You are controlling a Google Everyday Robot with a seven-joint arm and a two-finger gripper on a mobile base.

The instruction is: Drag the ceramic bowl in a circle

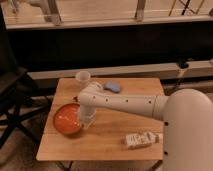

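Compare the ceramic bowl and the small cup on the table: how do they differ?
The ceramic bowl is wide, shallow and orange-red; the cup is small, taller for its width and translucent white. The bowl sits at the table's left edge with the gripper at its right rim; the cup stands untouched near the back edge. Both are upright.
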